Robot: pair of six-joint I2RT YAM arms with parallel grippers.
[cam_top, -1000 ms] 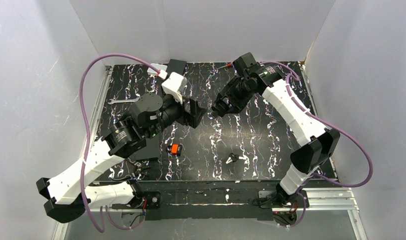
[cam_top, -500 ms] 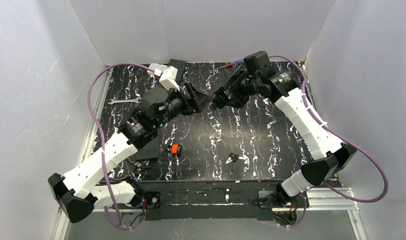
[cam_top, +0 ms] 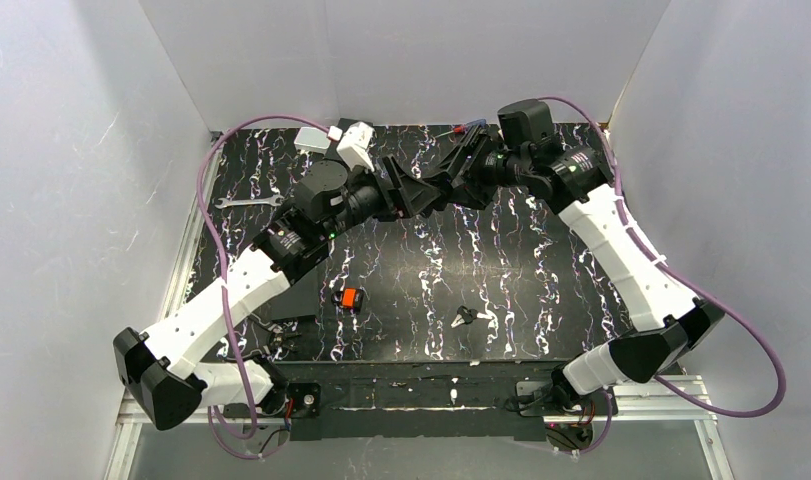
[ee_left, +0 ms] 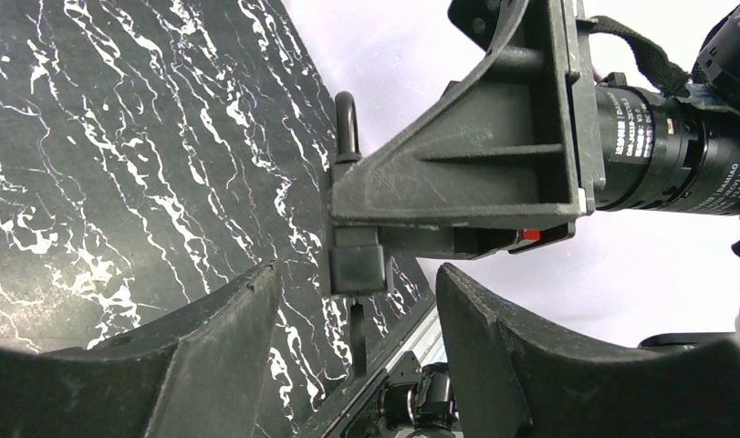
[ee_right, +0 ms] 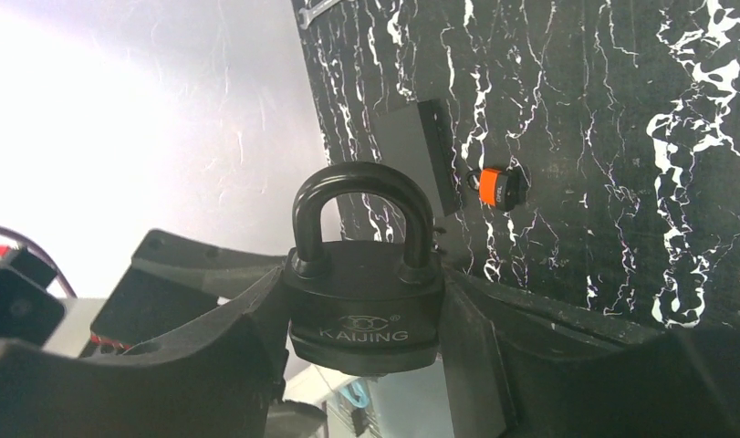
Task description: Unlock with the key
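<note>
We find the right fingers [ee_right: 211, 351] clamped on the black padlock [ee_right: 364, 310], the left fingers [ee_left: 211, 338] apart close by it, and the key [cam_top: 464, 318] lying on the counter [cam_top: 541, 260] well apart from both (unheld), so a handover released too soon could drop the black padlock.

The left arm [cam_top: 231, 290], white-shelled with black joints, reaches from its near-left base diagonally toward the far middle, and the black two-finger left gripper [cam_top: 419, 195] points rightward. The right arm [cam_top: 621, 240], built the same, folds at a low elbow on the near right and stretches back and leftward. Its black right gripper [cam_top: 449, 185] faces the other, tip to tip. The right jaws clamp the body of a black metal padlock [ee_right: 364, 306]. The left jaws stand apart on either side of it, with a gap visible on both sides.
</note>
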